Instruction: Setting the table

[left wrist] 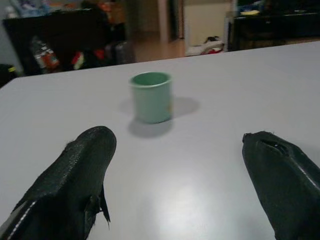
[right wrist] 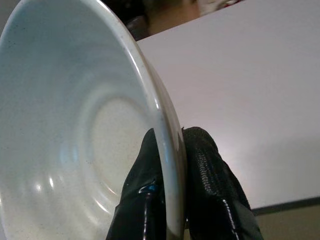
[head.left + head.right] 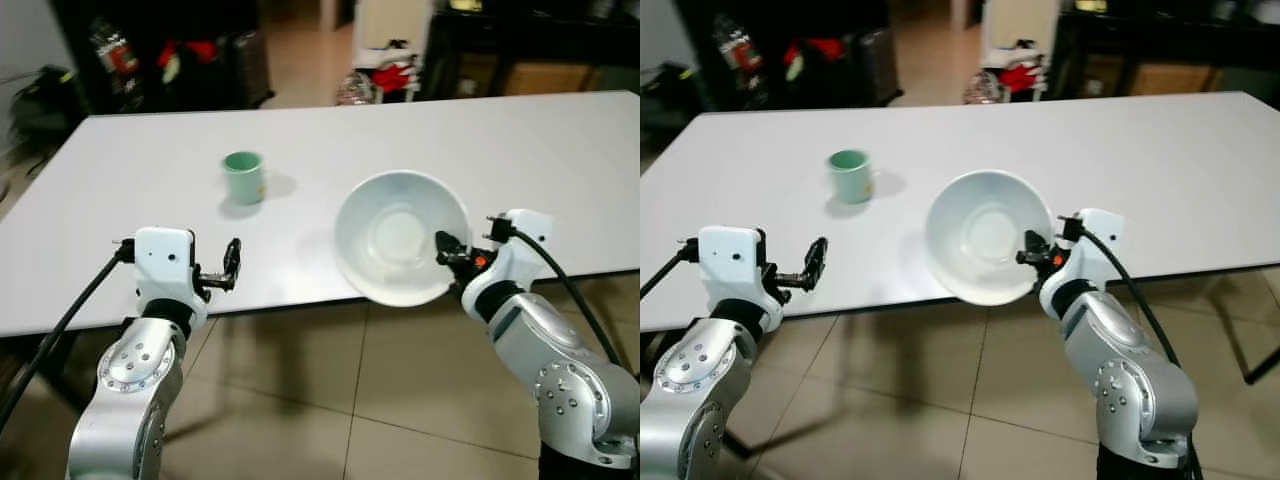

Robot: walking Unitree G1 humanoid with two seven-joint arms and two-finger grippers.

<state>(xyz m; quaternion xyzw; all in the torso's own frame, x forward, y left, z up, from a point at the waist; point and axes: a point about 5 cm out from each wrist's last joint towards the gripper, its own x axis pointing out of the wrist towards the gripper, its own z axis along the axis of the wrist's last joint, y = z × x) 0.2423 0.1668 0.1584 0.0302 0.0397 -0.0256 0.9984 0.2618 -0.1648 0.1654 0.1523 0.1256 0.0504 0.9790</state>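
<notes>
I had the right gripper point(image 3: 447, 252) pinching the rim of the white bowl point(image 3: 400, 236); rigid, glazed, probably slippery and breakable. The left gripper point(image 3: 232, 264) hung open.

A large white table point(image 3: 420, 130) is spanning almost the whole width of the scene, its near edge casting shadow onto a floor of pale beige tiles point(image 3: 330, 400) that is running on underneath it. Beyond the far edge, on the left, dark shelving point(image 3: 170, 50) is holding red and other coloured items, while a lit passage with a warm brownish floor point(image 3: 300, 50) is opening in the middle. On the far right, dark furniture point(image 3: 520, 40) is standing, with a red and white heap point(image 3: 385, 72) lying low beside it.
</notes>
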